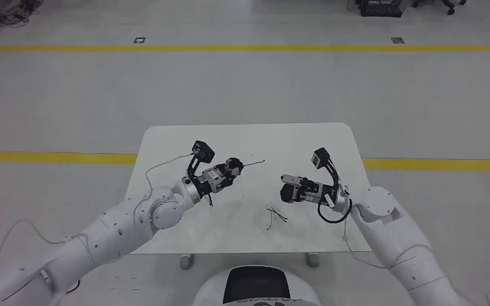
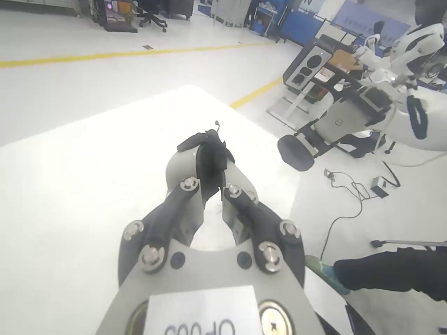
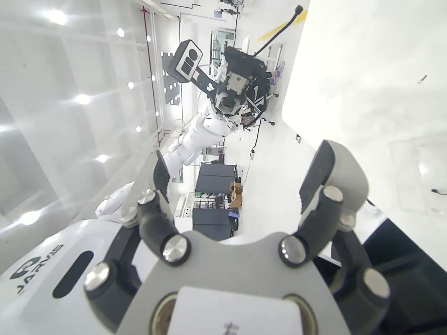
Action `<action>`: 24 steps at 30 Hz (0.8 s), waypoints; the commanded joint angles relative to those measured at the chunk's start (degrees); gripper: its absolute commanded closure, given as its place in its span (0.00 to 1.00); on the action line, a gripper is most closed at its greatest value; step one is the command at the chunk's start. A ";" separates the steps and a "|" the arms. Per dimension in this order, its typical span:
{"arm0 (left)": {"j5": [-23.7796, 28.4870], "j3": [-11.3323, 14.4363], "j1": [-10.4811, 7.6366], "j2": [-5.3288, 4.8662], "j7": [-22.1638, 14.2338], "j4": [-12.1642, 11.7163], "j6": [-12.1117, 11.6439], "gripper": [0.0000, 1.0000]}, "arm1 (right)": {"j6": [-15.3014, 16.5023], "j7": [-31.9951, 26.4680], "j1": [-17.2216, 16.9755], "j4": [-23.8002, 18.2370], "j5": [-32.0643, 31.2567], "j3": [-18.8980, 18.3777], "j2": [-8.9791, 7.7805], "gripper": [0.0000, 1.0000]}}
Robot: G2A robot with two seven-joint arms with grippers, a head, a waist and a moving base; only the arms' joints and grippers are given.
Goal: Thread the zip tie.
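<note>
Pinching zip tie in my left tool, clamped near one end so free tail juts over bench toward my right tool (spread wide, empty), which faces it, I judge, to receive tail. On bench nearer me, loose ties.

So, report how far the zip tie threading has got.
Done: the left gripper is shut on the zip tie, which sticks out straight. In hand: the right gripper, open, faces it across a gap. Left: bending the tie round and threading it; no loop shows yet.
</note>
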State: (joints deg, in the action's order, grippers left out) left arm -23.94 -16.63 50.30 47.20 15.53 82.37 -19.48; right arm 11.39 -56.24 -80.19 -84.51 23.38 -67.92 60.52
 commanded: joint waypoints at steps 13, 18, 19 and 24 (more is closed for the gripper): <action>38.00 -7.81 3.83 -0.36 -27.07 4.31 0.00 1.00 | 8.09 -19.95 2.49 5.83 7.15 -3.35 -0.69 0.00; 42.37 -13.65 7.49 0.13 -33.82 4.97 0.00 1.00 | 8.09 -23.40 4.22 8.41 9.43 -2.84 -0.40 0.00; 42.47 -14.64 8.20 0.27 -34.51 4.70 0.00 1.00 | 8.09 -23.40 4.58 8.38 9.40 -2.15 -0.40 0.00; 41.33 -16.18 9.15 0.57 -34.77 4.58 0.00 1.00 | 8.09 -23.40 4.68 8.45 9.41 -1.94 -0.42 0.00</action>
State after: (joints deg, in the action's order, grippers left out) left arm 17.30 -32.91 59.50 47.78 -19.27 86.94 -19.48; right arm 19.48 -79.63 -75.49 -76.05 32.79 -69.83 60.10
